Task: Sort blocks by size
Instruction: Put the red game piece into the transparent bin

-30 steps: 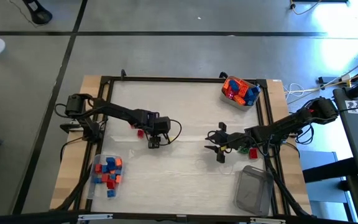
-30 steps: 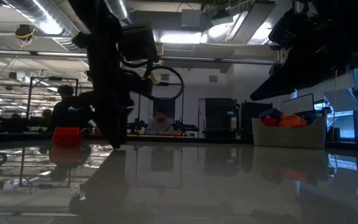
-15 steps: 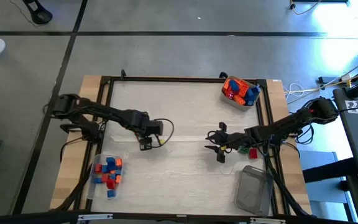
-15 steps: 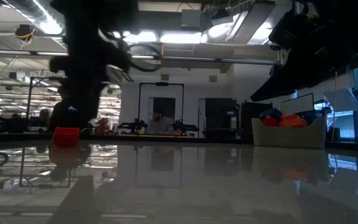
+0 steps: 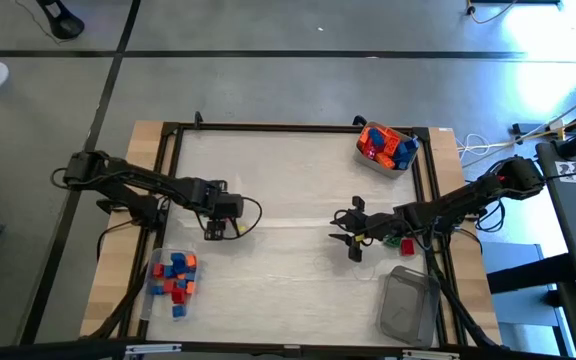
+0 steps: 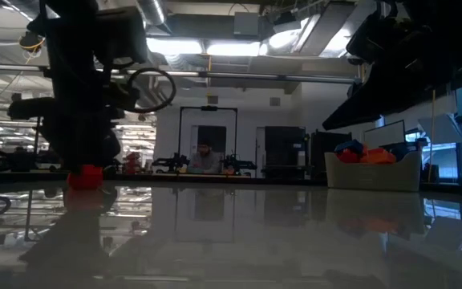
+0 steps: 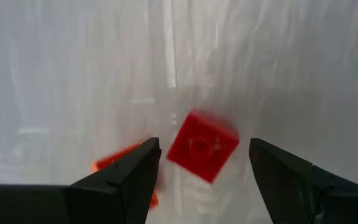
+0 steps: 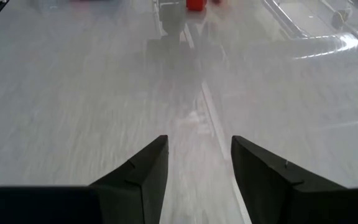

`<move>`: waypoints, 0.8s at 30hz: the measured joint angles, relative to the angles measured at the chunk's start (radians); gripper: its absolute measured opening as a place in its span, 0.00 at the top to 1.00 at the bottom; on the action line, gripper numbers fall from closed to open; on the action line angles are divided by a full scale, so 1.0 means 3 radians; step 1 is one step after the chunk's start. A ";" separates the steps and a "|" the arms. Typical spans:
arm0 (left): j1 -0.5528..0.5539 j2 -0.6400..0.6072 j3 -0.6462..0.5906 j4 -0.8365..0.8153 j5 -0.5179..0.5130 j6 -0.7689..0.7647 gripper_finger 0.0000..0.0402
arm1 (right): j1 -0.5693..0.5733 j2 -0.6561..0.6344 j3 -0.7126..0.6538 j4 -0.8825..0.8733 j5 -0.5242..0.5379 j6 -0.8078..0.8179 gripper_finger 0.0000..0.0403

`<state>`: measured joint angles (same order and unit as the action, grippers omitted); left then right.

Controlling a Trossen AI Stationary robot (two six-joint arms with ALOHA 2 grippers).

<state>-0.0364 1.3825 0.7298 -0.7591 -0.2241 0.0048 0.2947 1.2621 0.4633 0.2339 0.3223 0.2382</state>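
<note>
We held the left gripper (image 7: 201,162) wide around a red block (image 7: 202,146) near the desk's left edge; light, rigid, slick — we'd pinch its flat sides.

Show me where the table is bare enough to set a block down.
Bare: the far middle between the left gripper and the full tub, and the near middle between the sorted tub and the empty tub. Crowded: around the red block under the left gripper.
</note>
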 joint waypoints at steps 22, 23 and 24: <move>0.0072 0.0008 -0.0011 0.0040 0.0006 0.0559 0.41 | -0.0001 0.0000 0.0000 -0.0001 0.0001 -0.0001 0.56; 0.0096 0.0008 -0.0011 0.0041 0.0005 0.0549 0.41 | -0.0001 0.0000 0.0000 -0.0002 0.0000 -0.0001 0.56; 0.0122 0.0008 -0.0011 0.0043 0.0005 0.0543 0.41 | -0.0001 0.0000 0.0000 -0.0002 0.0000 -0.0001 0.56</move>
<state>0.0001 1.3849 0.7265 -0.7462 -0.2226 0.1678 0.2943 1.2621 0.4633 0.2333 0.3222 0.2379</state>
